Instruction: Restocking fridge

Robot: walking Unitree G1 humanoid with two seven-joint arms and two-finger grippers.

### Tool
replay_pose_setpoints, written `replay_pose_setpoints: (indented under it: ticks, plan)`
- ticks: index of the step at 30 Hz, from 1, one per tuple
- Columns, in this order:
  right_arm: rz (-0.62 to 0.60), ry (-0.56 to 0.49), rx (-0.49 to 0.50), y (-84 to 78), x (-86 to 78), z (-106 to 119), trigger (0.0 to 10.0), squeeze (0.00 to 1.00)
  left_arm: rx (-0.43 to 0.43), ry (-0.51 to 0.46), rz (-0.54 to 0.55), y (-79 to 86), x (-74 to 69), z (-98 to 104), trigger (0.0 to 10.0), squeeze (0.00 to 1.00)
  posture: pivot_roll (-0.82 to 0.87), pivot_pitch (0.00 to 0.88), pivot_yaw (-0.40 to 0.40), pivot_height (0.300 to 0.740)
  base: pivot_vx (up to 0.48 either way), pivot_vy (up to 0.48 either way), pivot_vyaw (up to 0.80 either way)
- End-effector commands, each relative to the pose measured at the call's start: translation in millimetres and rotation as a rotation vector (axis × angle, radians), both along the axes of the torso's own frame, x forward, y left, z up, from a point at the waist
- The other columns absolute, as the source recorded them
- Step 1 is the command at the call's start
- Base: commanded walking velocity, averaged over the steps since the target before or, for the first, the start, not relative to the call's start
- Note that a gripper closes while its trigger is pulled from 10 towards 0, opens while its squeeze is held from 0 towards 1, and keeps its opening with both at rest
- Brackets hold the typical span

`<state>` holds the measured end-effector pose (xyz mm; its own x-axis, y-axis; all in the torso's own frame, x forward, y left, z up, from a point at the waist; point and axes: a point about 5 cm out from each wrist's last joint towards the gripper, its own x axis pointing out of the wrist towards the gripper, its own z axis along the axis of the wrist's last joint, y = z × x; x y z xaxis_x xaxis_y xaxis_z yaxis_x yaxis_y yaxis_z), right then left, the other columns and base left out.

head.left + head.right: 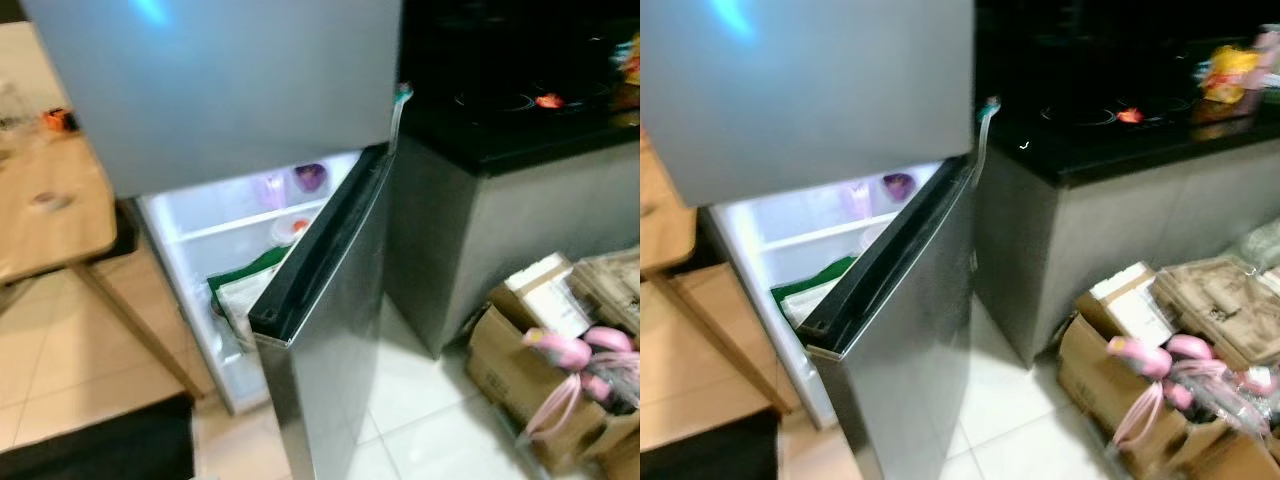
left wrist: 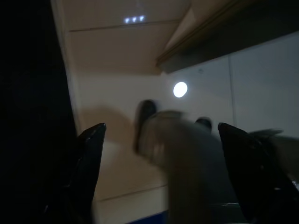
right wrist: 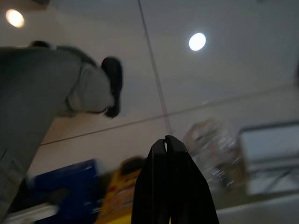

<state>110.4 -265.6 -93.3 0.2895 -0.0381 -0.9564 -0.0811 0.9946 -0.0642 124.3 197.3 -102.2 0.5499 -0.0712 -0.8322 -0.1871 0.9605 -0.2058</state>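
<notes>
The steel fridge stands ahead with its upper door (image 1: 220, 80) shut and its lower door (image 1: 320, 330) swung open toward me. Inside the lit compartment a green and white bag (image 1: 245, 285) leans on the lower level. A purple cup (image 1: 310, 178) and a round container (image 1: 292, 228) sit higher up around a white shelf (image 1: 240, 222). My left gripper (image 2: 161, 127) hangs well above the tiled floor, fingers wide apart and holding nothing. My right gripper (image 3: 165, 138) also hangs well above the floor, its two black fingers pressed together with nothing between them.
A wooden table (image 1: 50, 200) stands left of the fridge. A black counter (image 1: 520, 110) with a hob is on the right, cardboard boxes (image 1: 530, 350) with pink items (image 1: 575, 365) on the floor below. A person's grey trouser leg (image 3: 42, 88) and dark shoe (image 3: 113, 84) are close by.
</notes>
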Motion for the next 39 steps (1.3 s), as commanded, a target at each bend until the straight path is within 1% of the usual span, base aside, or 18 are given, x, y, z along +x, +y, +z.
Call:
replay_pose_setpoints:
  ticks: [1,4,8,16,26,29,33,34,35,36,39]
  plan:
    - [0.009,-0.035,0.005,5.5,9.4,1.0,10.0,0.00,0.015,0.011,-0.001,4.2,-1.9,-0.2,10.0,0.00,-0.07,0.000,0.009,0.740,0.000,0.000,0.73]
    - [0.018,-0.048,0.002,7.0,14.5,2.1,10.0,0.00,0.016,0.008,0.002,4.6,-0.9,0.2,10.0,0.00,-0.07,0.000,0.008,0.740,0.000,0.000,0.72]
    - [0.028,-0.049,0.003,7.9,16.0,2.3,10.0,0.00,0.014,0.009,0.006,3.6,-1.6,-0.2,10.0,0.00,-0.07,0.000,0.007,0.740,0.000,0.000,0.72]
    - [0.039,-0.041,-0.006,8.4,14.4,1.5,10.0,0.00,0.007,0.019,0.020,1.3,-5.5,-1.8,10.0,0.00,-0.07,0.000,0.004,0.740,0.000,0.000,0.72]
    - [0.028,-0.040,-0.015,8.8,12.4,0.5,10.0,0.00,0.007,0.019,0.014,1.3,-5.0,-1.7,10.0,0.00,-0.07,0.000,0.008,0.740,0.000,0.000,0.72]
    - [0.017,-0.071,0.015,12.1,16.8,1.3,10.0,0.00,0.010,0.016,0.011,1.6,-2.9,-1.0,10.0,0.00,-0.07,0.000,0.009,0.740,0.000,0.000,0.00]
    - [0.036,-0.140,0.058,16.1,31.1,6.1,10.0,0.00,0.010,0.017,0.009,1.4,-2.8,-1.1,10.0,0.00,-0.07,0.000,0.012,0.740,0.000,0.000,0.00]
    - [0.029,-0.164,0.081,17.6,35.5,7.7,10.0,0.00,0.009,0.018,0.008,1.1,-2.9,-1.1,10.0,0.00,-0.07,0.000,0.012,0.740,0.000,0.000,0.00]
    - [0.029,-0.164,0.081,17.6,35.5,7.7,10.0,0.00,0.009,0.018,0.008,1.1,-2.9,-1.1,10.0,0.00,-0.07,0.000,0.012,0.740,0.000,0.000,0.00]
    - [-0.023,-0.258,0.197,24.2,52.9,15.0,10.0,0.00,0.008,0.020,0.007,0.0,-3.3,-1.5,10.0,0.00,-0.07,0.000,0.012,0.740,0.000,0.000,0.00]
    - [-0.034,-0.368,0.331,31.5,73.4,26.1,10.0,0.00,0.006,0.022,0.005,-0.7,-3.7,-1.7,10.0,0.00,-0.08,0.000,0.012,0.740,0.000,0.000,0.00]
